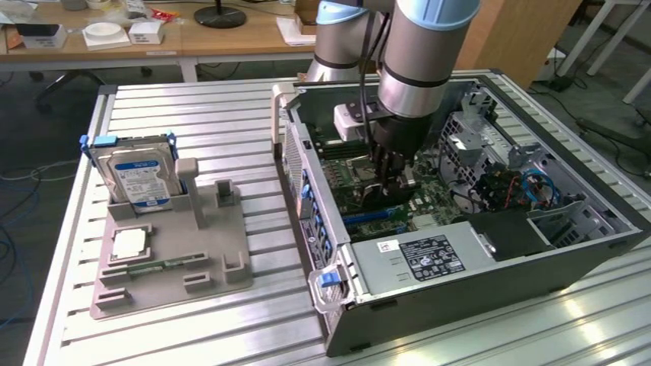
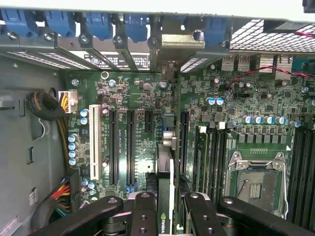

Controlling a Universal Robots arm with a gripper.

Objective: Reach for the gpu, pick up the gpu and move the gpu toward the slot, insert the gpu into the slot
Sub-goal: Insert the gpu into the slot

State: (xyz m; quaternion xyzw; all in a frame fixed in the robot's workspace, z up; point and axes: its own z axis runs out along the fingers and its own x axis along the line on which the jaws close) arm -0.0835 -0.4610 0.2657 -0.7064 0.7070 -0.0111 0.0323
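Note:
In the wrist view the gpu [image 2: 165,169] is seen edge-on as a thin dark card with a green logo near my fingers. My gripper [image 2: 165,204] is shut on it, one black finger [image 2: 143,209] on each side. The card stands upright over the green motherboard [image 2: 147,98], between the black slots, its silver end toward the case's rear wall. The slot beneath it is hidden by the card. In the exterior view my gripper [image 1: 392,183] reaches down into the open computer case [image 1: 569,252], just above the blue slot [image 1: 368,217].
The silver processor socket [image 2: 256,182] and black memory slots [image 2: 300,167] lie beside the card. A cable bundle [image 2: 47,105] runs along the case wall. The power supply [image 1: 428,255] fills the case's near end. Outside, a hard drive [image 1: 137,179] stands in a grey fixture [image 1: 173,259].

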